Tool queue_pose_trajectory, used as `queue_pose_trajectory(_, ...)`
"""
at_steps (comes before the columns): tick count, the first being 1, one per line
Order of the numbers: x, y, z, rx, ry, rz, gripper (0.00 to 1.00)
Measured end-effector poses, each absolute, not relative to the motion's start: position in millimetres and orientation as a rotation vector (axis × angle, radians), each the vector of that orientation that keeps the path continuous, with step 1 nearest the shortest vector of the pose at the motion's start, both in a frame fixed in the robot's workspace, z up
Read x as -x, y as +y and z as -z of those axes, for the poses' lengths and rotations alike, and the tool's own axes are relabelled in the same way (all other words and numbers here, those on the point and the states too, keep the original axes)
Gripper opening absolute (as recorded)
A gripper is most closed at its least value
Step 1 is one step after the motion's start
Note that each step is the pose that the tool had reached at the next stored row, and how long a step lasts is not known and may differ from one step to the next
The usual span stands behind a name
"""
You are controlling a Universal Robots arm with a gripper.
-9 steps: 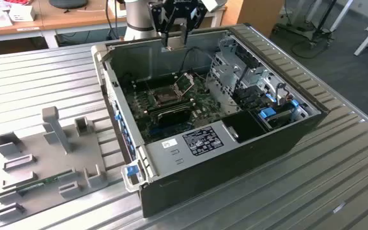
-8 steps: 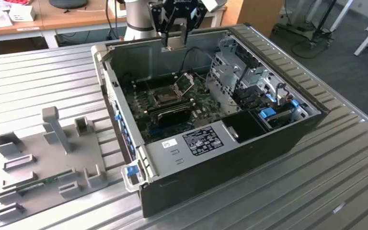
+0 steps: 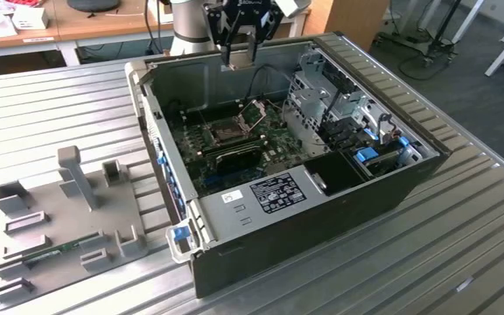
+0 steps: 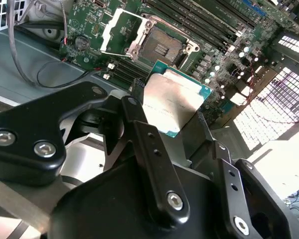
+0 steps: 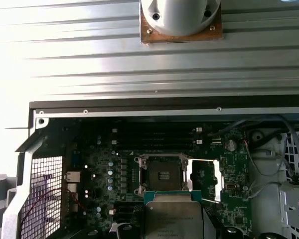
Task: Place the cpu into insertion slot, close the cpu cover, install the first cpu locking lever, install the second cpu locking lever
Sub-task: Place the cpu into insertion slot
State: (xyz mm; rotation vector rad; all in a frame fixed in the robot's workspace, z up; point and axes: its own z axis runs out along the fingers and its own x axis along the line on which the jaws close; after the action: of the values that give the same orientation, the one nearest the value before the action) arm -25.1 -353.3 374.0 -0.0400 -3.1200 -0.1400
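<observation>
My gripper (image 3: 238, 58) hangs above the far wall of the open computer case (image 3: 392, 190), shut on the cpu (image 3: 237, 62). In the second wrist view the cpu (image 4: 172, 102), a silvery square on a teal base, sits between the black fingers (image 4: 139, 132) of the gripper (image 4: 173, 117). Below it on the green motherboard (image 3: 274, 141) lies the insertion slot (image 4: 162, 47) (image 5: 162, 175) (image 3: 221, 134), bare and dark. The cpu cover (image 4: 120, 31) (image 5: 204, 177) (image 3: 254, 113) stands swung open beside it. The cpu (image 5: 173, 216) is well above the slot, not touching it.
A grey fixture plate (image 3: 50, 223) with upright posts lies at the exterior view's left on the ribbed metal table (image 3: 462, 249). A drive cage (image 3: 335, 105) and cables (image 4: 20, 55) crowd the case beside the board. Long memory slots (image 4: 204, 25) flank the socket.
</observation>
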Motion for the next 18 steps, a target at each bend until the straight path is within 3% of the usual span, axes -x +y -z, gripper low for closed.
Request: queue_pose_trajectory(18, 25.3, -353.2, -364.6, 0.04, -3.12, 0.14, 0.55)
